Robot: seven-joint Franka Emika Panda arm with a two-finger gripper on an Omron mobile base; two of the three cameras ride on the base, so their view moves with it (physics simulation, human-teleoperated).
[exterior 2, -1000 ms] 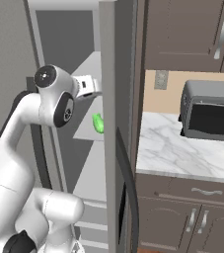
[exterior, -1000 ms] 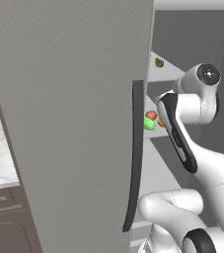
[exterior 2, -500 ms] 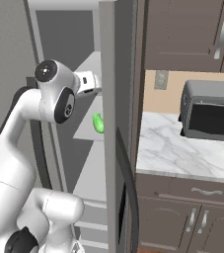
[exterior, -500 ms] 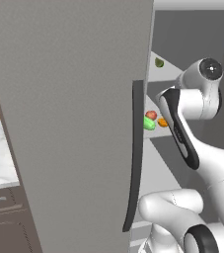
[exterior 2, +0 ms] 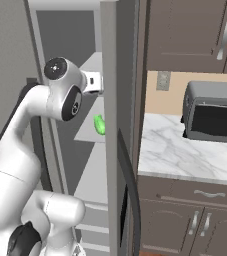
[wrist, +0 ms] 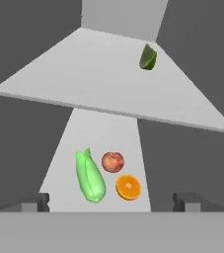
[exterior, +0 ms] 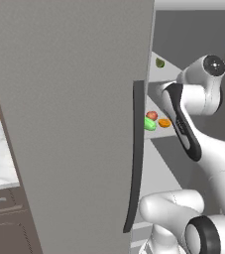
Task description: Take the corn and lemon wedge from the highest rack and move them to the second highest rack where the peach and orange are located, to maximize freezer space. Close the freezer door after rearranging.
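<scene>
Freezer door (exterior: 74, 119) stands open as the white arm (exterior 2: 32, 120) reaches inside. On the lower rack (wrist: 79, 138), the corn (wrist: 90, 177) lies near the front edge beside the peach (wrist: 113, 161) and orange (wrist: 128, 187). The lemon wedge (wrist: 148, 58) sits toward the upper rack's (wrist: 84, 74) back right corner. The gripper (wrist: 111, 202) is spread wide, holding nothing.

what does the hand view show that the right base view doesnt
Hand view alone: the lemon wedge on the highest rack, plus the peach and orange on the second highest rack, and the open claw. Right base view alone: the toaster oven on the marble counter, with the freezer door edge-on. Both show the green corn on the second rack.
</scene>
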